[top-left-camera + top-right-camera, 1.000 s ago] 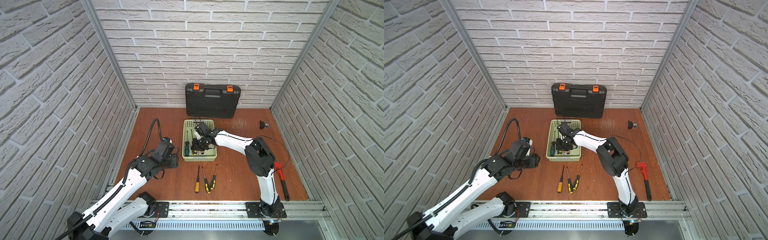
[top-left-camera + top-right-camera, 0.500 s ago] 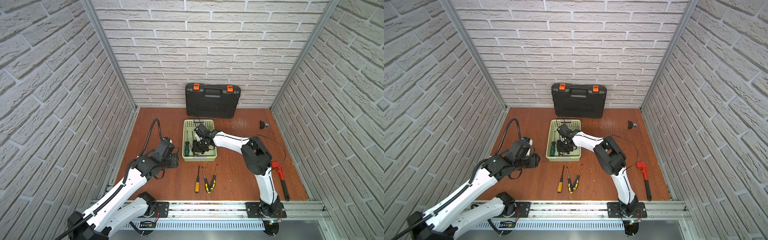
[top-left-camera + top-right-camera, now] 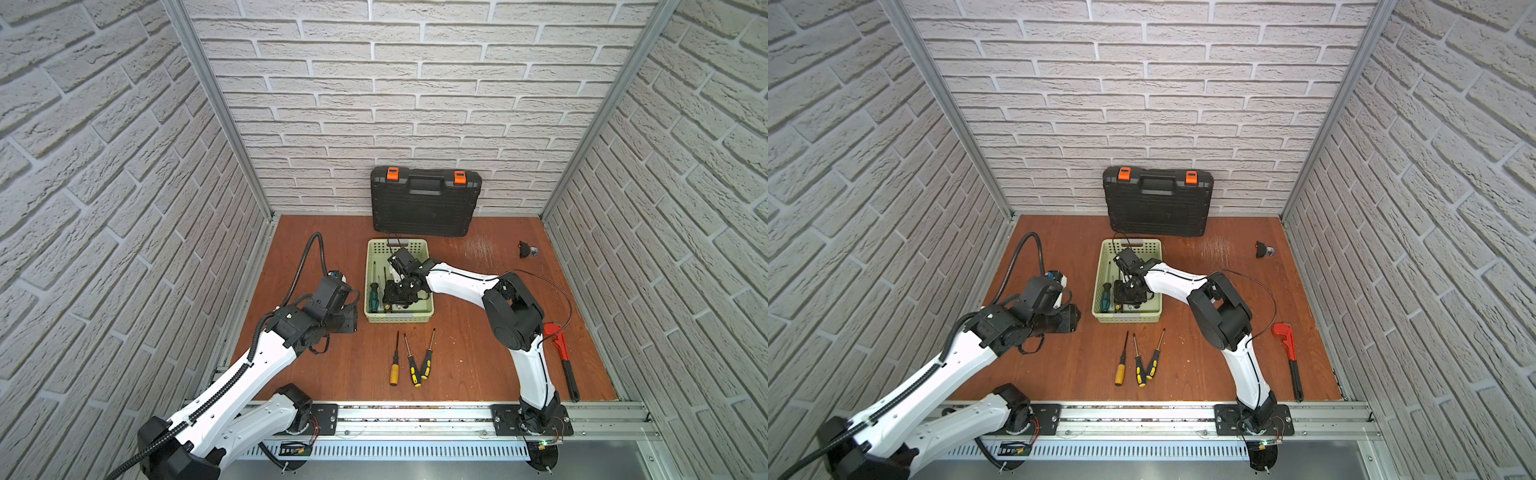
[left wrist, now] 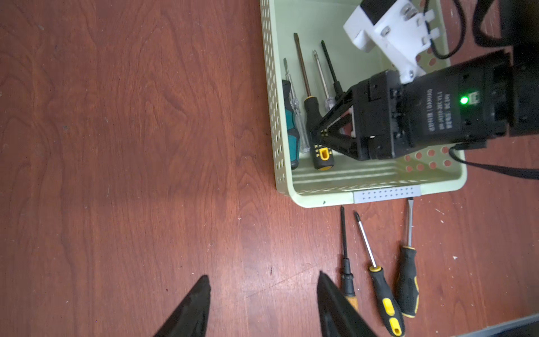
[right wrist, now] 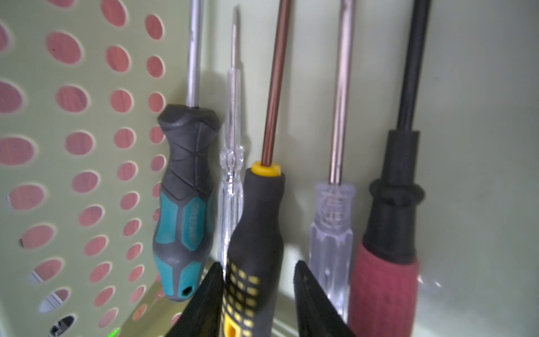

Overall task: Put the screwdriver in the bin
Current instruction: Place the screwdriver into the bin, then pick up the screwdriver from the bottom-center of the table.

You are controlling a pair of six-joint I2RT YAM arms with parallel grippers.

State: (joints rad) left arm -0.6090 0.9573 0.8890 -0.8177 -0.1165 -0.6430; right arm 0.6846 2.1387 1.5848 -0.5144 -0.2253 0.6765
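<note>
the screwdriver (image 5: 255,221), black-handled with yellow marks, lies flat on the floor of the bin (image 3: 399,316), in its left half, handle toward the near end wall and shaft pointing far. the right gripper (image 5: 258,265) reaches down into the bin and straddles that handle with its jaws a little spread: in the right wrist view one finger (image 5: 208,294) touches the handle's side, while a thin gap shows between the handle and the other finger, so nothing is pinched. four more tools lie beside the screwdriver, roughly parallel to it: a teal driver (image 5: 183,221) against the bin's perforated left wall, a tester (image 5: 232,186) between that and the screwdriver, then on the right a clear driver (image 5: 331,233) and a red driver (image 5: 382,286). the left gripper (image 4: 262,275) hangs above bare table (image 3: 478,374) left of the bin, jaws apart and holding nothing. three drivers (image 3: 413,368) lie side by side on the table just near of the bin. a black case (image 3: 424,205) stands against the far wall, and a red wrench (image 3: 559,345) lies at the right.
</note>
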